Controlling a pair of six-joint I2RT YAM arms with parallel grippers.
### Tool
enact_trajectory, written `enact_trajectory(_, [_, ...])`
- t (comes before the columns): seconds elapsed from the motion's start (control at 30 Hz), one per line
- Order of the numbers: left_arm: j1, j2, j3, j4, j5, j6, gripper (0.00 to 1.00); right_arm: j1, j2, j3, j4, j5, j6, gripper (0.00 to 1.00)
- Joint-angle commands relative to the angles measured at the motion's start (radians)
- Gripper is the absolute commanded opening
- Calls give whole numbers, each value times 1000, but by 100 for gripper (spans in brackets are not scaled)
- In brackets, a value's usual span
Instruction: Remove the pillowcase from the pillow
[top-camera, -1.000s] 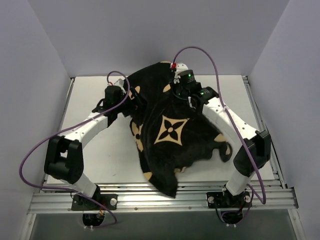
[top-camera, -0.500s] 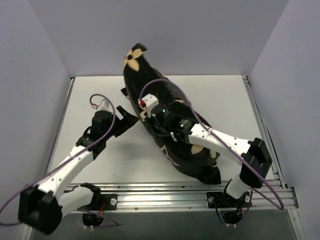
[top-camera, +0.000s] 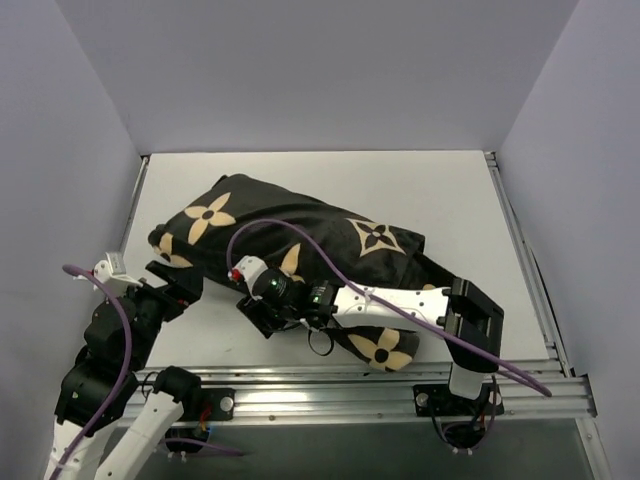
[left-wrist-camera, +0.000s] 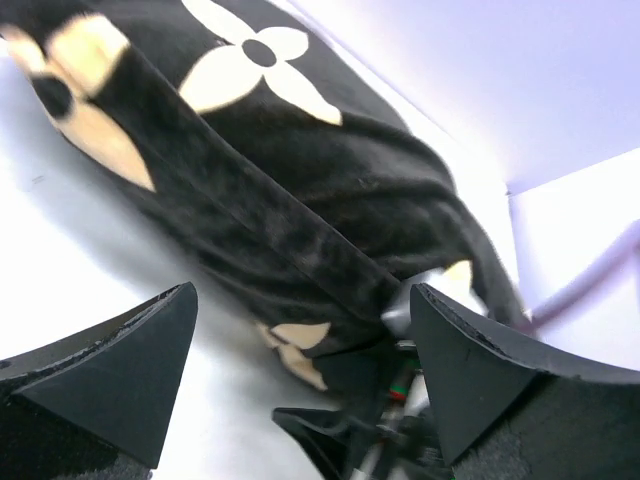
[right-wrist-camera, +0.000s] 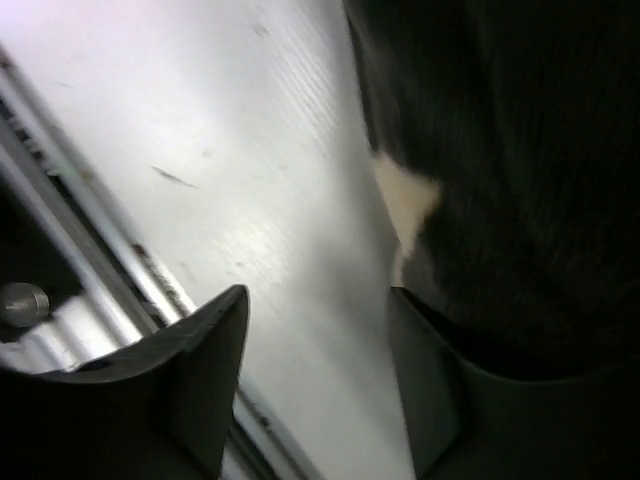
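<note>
The pillowcase (top-camera: 300, 225), black with tan flower and star motifs, lies plump and slanted across the table from back left to front right. No white of the pillow shows; it is hidden. My right gripper (top-camera: 255, 318) reaches left along the bundle's near edge, low over the table. In the right wrist view the right gripper (right-wrist-camera: 318, 295) is open over bare table, one finger (right-wrist-camera: 430, 390) against the pillowcase (right-wrist-camera: 520, 150). My left gripper (top-camera: 172, 282) stands open just off the bundle's left end. Its wrist view shows the left gripper (left-wrist-camera: 300, 295) spread wide, facing the pillowcase (left-wrist-camera: 300, 170).
The white table (top-camera: 450, 190) is boxed in by grey walls on three sides. An aluminium rail (top-camera: 330, 395) runs along the near edge, just below my right gripper. A purple cable (top-camera: 290, 225) loops over the fabric.
The pillowcase, held up at the back a second ago, has come down flat on the table. My right gripper swung down to the front and opened, letting it go. My left arm drew back left.
</note>
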Motion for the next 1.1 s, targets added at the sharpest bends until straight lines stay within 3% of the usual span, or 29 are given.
enact_trajectory(0.0, [5, -9, 51, -205, -38, 46, 96, 60, -20, 168, -67, 12, -23, 56])
enact_trajectory(0.17, [5, 15, 110, -243, -25, 98, 95, 106, -74, 254, -178, 125, -28, 63])
enact_trajectory(0.33, [5, 127, 127, -193, 30, 161, 95, 95, -257, 147, -187, 382, 33, 71])
enact_trajectory(0.47, [5, 271, 119, -41, 168, 181, 96, -2, -419, 10, -202, 461, 127, 76])
enact_trajectory(0.57, [-1, 402, 98, 72, 258, 160, 96, -150, -551, -122, -209, 413, 220, 77])
enact_trajectory(0.7, [-12, 499, -3, 200, 233, 27, 100, -271, -678, -271, -180, 313, 271, 77])
enact_trajectory(0.87, [-9, 454, -259, 289, 191, -173, 81, -336, -726, -398, -83, 190, 299, 76])
enact_trajectory(0.9, [-8, 442, -287, 293, 170, -211, 73, -337, -718, -426, -60, 170, 297, 76])
enact_trajectory(1.03, [60, 419, -347, 379, 125, -213, 60, -339, -582, -441, 142, 17, 277, 76])
enact_trajectory(1.07, [136, 434, -335, 399, 140, -189, 59, -340, -547, -437, 179, 6, 259, 76])
